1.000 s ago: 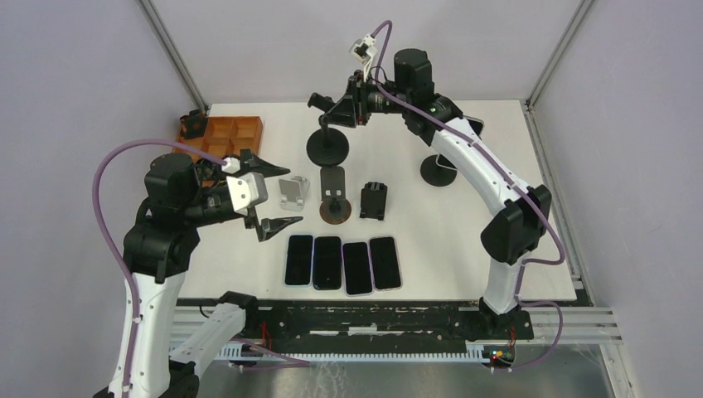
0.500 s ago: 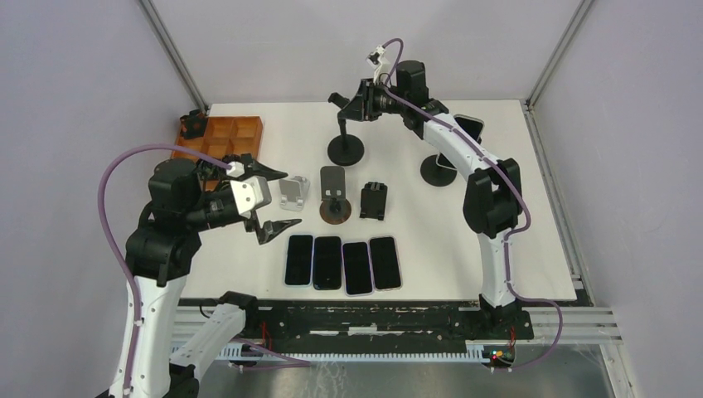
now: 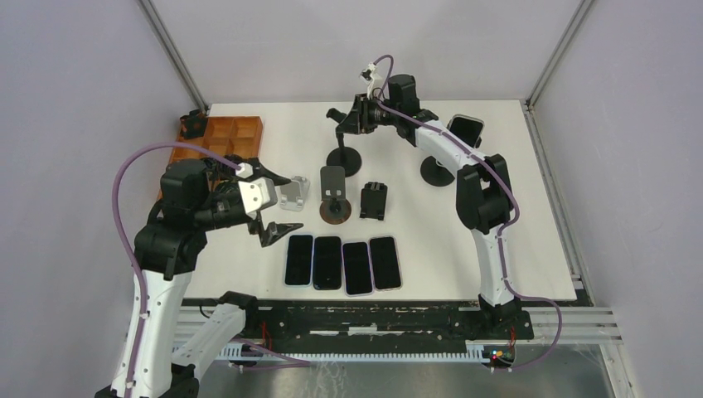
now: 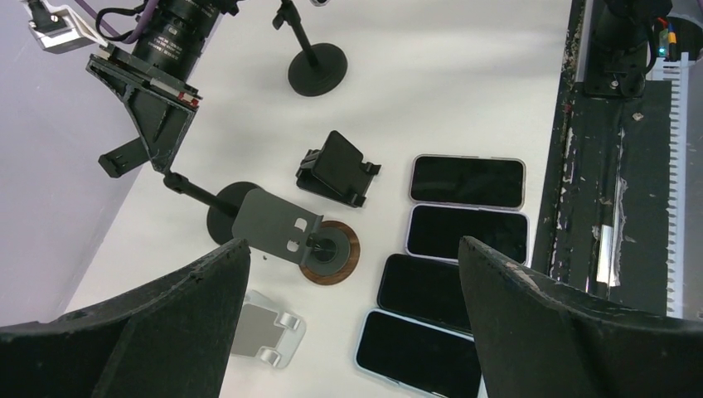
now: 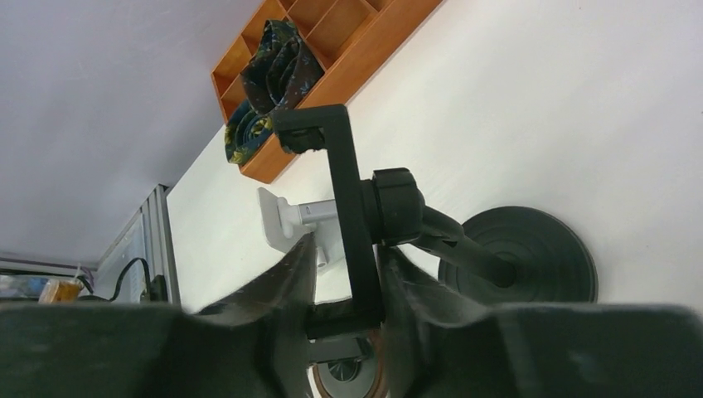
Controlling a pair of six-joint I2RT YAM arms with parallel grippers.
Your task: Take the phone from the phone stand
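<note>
The phone (image 3: 467, 129) sits tilted on its phone stand (image 3: 437, 172) at the far right of the white table (image 3: 497, 215), well apart from both grippers. Only the top view shows it whole. The left wrist view catches that stand's round base (image 4: 317, 68) and pole, with the phone cut off at the top edge.

The right gripper (image 3: 352, 116) is at a second, empty pole stand (image 3: 343, 157) further left. The right wrist view shows its jaws clamped on that stand's black bracket (image 5: 344, 191), one finger (image 5: 282, 307) on each side. The same view shows dark patterned cloth rolls (image 5: 273, 58) in the orange tray (image 5: 348, 50).

The left gripper (image 3: 280, 207) hangs with its jaws wide apart, holding nothing, above the silver stand (image 3: 293, 193). Beside it stand a grey plate stand (image 3: 333, 195) and a black folding stand (image 3: 374, 200). Four phones (image 3: 343, 263) lie flat in a row nearer the arms.

Pale lilac walls and metal corner posts close in the table.
</note>
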